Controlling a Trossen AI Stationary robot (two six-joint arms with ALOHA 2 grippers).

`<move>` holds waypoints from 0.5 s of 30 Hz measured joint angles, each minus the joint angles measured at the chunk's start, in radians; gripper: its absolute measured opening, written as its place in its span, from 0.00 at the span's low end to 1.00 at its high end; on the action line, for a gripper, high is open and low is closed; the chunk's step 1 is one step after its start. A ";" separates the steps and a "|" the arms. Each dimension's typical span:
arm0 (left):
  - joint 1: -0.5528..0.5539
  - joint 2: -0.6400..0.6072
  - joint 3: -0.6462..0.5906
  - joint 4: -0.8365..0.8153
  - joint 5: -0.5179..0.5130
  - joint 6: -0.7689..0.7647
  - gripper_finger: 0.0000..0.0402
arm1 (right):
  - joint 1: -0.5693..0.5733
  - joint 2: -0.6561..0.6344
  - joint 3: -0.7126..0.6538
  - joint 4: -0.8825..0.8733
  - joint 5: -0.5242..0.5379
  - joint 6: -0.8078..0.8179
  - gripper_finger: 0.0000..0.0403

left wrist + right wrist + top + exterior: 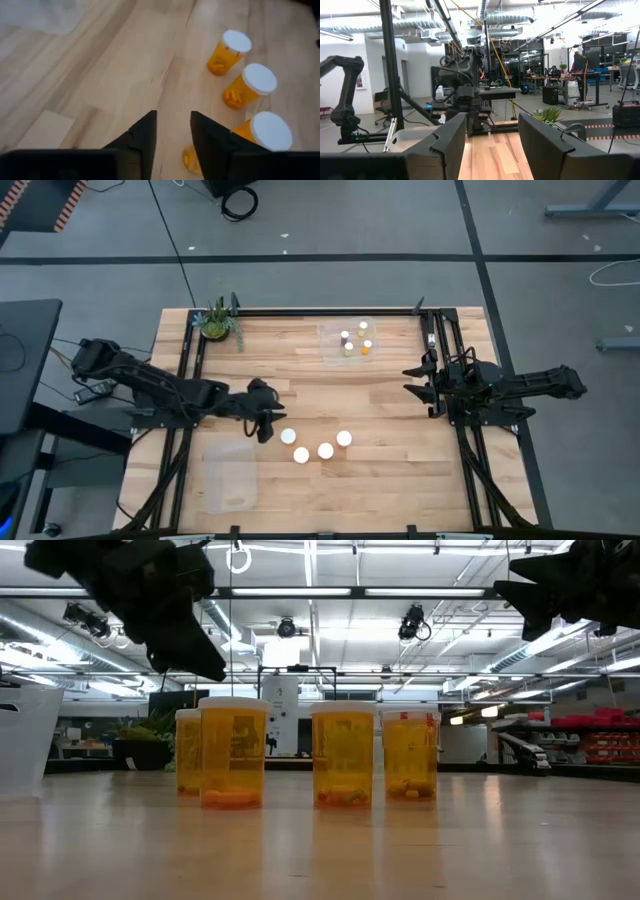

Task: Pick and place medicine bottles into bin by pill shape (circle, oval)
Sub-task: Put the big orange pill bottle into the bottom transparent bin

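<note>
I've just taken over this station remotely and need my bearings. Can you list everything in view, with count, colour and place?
Wide bottles: four, orange bodies, white caps, in a row near the table's front middle, none held.
Narrow bottles: four, white caps, one showing orange, inside the far bin.
Far bin: one, clear, far middle of the table.
Near bin: one, clear, front left, nothing seen in it.
Potted plant: one, green, far left corner.
Table: one, light wood.
Left gripper: dark, partly open, empty, just left of the wide bottles.
Right gripper: dark, open, empty, at the right edge.
</note>
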 joint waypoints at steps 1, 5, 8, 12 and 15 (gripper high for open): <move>0.000 0.015 0.029 -0.039 0.000 -0.016 0.34 | 0.000 0.000 0.000 0.000 0.000 0.000 0.47; -0.002 0.066 0.133 -0.204 0.022 -0.070 0.41 | 0.000 0.000 0.000 0.000 0.000 0.000 0.47; -0.002 0.095 0.207 -0.319 0.066 -0.120 0.45 | 0.000 0.000 0.000 0.000 0.000 0.000 0.47; -0.002 0.143 0.300 -0.403 0.093 -0.149 0.48 | 0.000 0.000 0.000 0.000 0.000 0.000 0.47; -0.002 0.187 0.364 -0.412 0.097 -0.158 0.50 | 0.000 0.000 0.000 -0.001 0.000 0.000 0.47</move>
